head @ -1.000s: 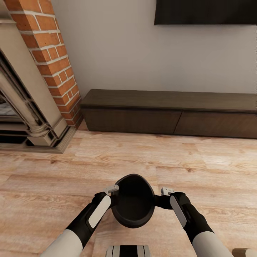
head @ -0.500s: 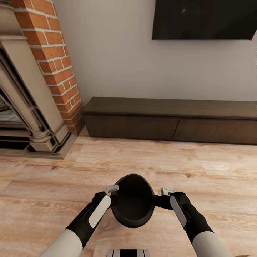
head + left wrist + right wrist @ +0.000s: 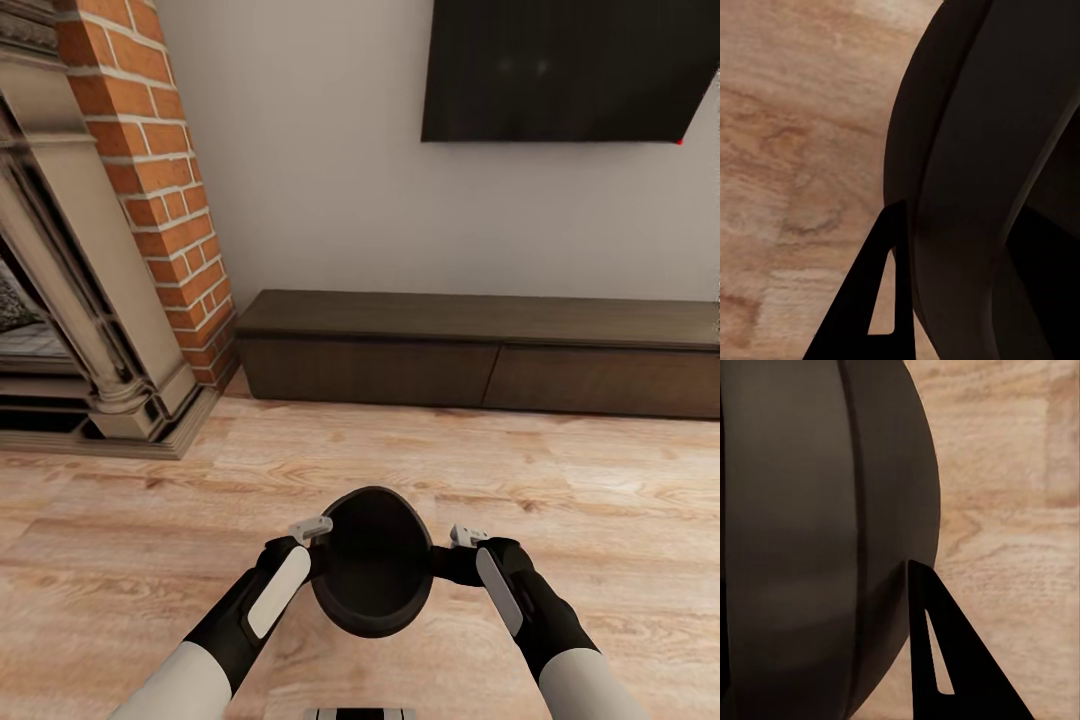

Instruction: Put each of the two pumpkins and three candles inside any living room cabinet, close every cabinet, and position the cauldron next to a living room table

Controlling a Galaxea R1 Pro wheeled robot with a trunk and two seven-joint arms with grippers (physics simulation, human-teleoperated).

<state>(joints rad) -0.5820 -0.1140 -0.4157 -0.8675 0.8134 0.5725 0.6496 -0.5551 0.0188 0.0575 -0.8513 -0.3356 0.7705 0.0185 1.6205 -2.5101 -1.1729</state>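
Note:
The matte-black cauldron hangs above the plank floor just in front of me, mouth facing the head camera and nothing visible inside. My left gripper is shut on its left rim and my right gripper on its right rim. In the left wrist view the cauldron sits beside one dark finger. The right wrist view has the cauldron's belly against a finger. Ahead, the low dark-brown cabinet stands against the wall, both fronts closed. Pumpkins, candles and table are out of view.
A brick column and the beige fireplace stand at the left, with a stepped base jutting onto the floor. A dark screen hangs on the wall above the cabinet. Light wood floor lies between me and the cabinet.
The whole picture has shifted downward, showing more of the wall screen, so the camera has moved. Both arms and the cauldron hold the same pose.

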